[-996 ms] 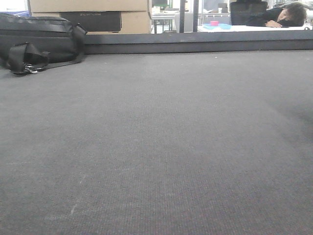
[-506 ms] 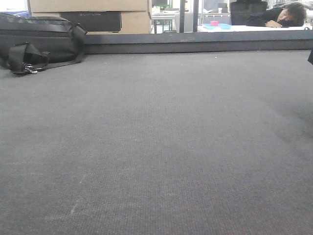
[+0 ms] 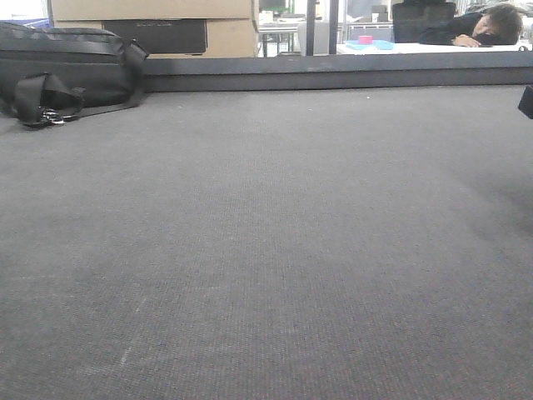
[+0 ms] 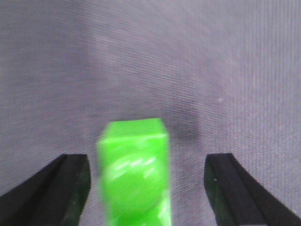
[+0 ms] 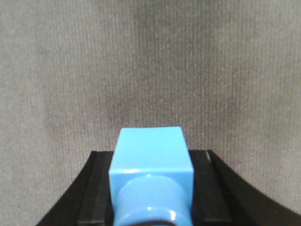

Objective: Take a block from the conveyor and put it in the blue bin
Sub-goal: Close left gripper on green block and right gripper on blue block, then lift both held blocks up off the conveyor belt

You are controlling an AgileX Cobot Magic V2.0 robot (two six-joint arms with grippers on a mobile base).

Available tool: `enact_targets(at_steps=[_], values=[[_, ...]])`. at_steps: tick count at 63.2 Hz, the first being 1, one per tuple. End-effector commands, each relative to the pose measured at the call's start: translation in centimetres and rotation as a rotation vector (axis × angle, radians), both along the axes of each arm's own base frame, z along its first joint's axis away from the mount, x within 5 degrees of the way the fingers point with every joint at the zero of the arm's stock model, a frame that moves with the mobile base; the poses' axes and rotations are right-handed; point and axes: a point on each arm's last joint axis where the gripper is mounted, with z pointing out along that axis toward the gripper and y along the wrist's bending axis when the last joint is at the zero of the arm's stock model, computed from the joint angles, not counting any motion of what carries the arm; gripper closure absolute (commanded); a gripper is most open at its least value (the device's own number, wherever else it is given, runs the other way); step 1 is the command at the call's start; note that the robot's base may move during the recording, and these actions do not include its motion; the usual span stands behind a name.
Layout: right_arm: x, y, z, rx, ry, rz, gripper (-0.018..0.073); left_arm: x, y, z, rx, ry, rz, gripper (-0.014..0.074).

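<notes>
Over the grey conveyor [image 3: 266, 250] the left gripper [image 4: 146, 165] gapes wide, a blurred green block [image 4: 134, 174] sitting between its jaws and touching neither, while the right gripper [image 5: 153, 157] is clamped on a blue block [image 5: 150, 150] above the same woven belt.

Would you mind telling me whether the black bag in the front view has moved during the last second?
No. The black bag lies in the same spot in front of the cardboard box as before.
</notes>
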Motion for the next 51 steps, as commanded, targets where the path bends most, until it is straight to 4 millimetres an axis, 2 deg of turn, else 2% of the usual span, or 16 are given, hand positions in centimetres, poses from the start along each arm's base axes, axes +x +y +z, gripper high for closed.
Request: enact_targets(at_steps=[1,20,37,42,50,51], values=[[0.19,-0.07,0.14,0.001,-0.011,-0.003,0.0721,0.30,0.12,-0.51,0.028,0.014,0.049,0.0220],[0.17,-0.07,0.14,0.001,-0.009,-0.003,0.0721,0.40,0.26,-0.71,0.033,0.014,0.063,0.0241],[0.24,-0.07,0.16,0.001,-0.018,-0.004,0.0721,0.27,0.22,-0.74,0.029,0.029,0.064,0.0348],[0.31,-0.08,0.17,0.001,-0.025,-0.005,0.0721,0.21,0.21,-0.75,0.028,0.035,0.064,0.0430],[0.11,-0.09,0.80,0.002,-0.046,-0.005,0.0721,0.28,0.22,-0.30,0.027,0.050,0.065,0.0705],[0.07,-0.09,0.94,0.002,-0.053,-0.006,0.0721,0.30,0.23,-0.20,0.027,0.052,0.065,0.0706]])
